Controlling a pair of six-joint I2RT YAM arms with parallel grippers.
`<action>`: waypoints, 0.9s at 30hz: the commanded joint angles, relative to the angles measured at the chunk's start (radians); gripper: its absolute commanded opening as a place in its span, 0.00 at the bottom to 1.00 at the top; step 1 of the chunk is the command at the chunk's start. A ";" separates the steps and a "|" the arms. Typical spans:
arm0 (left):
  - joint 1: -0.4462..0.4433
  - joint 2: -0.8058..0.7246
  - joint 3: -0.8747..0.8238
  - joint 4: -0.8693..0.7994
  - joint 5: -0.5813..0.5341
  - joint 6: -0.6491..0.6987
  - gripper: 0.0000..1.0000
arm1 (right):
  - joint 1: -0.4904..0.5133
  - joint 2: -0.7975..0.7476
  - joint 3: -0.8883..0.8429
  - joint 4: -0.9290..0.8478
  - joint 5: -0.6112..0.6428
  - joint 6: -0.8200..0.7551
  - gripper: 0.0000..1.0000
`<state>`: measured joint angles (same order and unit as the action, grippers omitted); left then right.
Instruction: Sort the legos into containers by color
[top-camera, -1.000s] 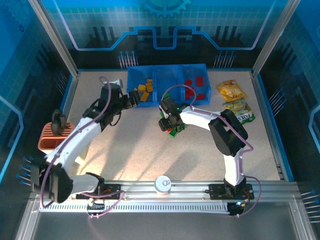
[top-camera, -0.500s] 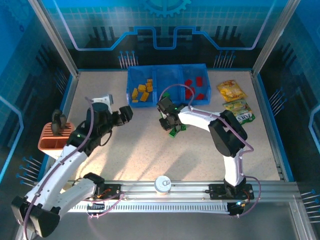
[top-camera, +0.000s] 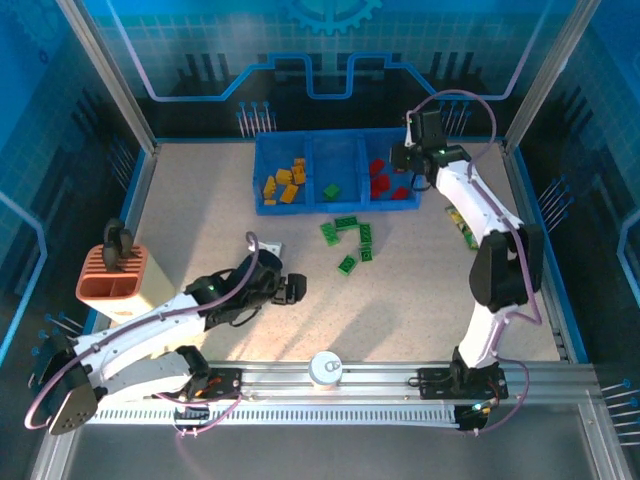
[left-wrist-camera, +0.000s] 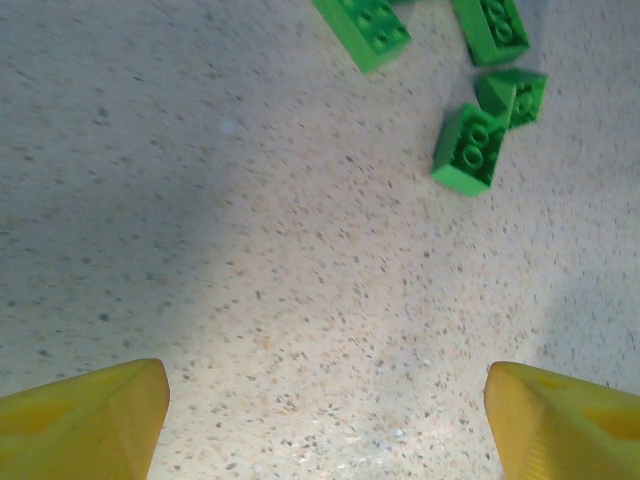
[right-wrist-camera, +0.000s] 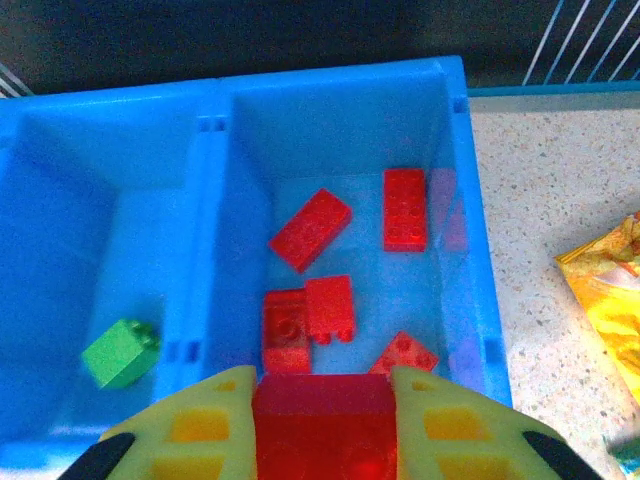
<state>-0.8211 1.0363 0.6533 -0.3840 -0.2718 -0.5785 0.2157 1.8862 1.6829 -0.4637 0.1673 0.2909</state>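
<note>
Dropping a red lego (right-wrist-camera: 322, 432) into its compartment

Top view: the right claw (top-camera: 403, 163) hangs over the right end of the blue tray (top-camera: 258, 178), where red legos (top-camera: 383, 183) lie. Yellow legos (top-camera: 285, 183) sit in the left compartment and one green lego (top-camera: 330, 190) in the middle. Loose green legos (top-camera: 350, 240) lie on the worktop (top-camera: 430, 290), and the left claw (top-camera: 292, 290) is low beside them.
Left wrist: its fingers (left-wrist-camera: 90, 415) are spread wide over bare worktop, holding nothing.
Right wrist: the claw is pinched together on the red lego above the red compartment. Next, I judge, the fingers must part to let it fall.
</note>
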 joint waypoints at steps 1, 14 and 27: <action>-0.051 0.064 0.008 0.080 -0.034 -0.009 0.83 | 0.004 0.114 0.049 -0.046 -0.043 -0.009 0.26; -0.133 0.256 0.090 0.140 -0.047 0.012 0.84 | 0.006 0.254 0.192 -0.085 -0.019 -0.016 0.68; -0.107 0.503 0.300 0.135 0.000 0.124 0.85 | 0.037 -0.151 -0.157 0.081 -0.042 -0.001 0.75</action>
<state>-0.9417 1.4906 0.9016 -0.2596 -0.2928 -0.4953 0.2283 1.8671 1.6032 -0.4629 0.1406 0.2729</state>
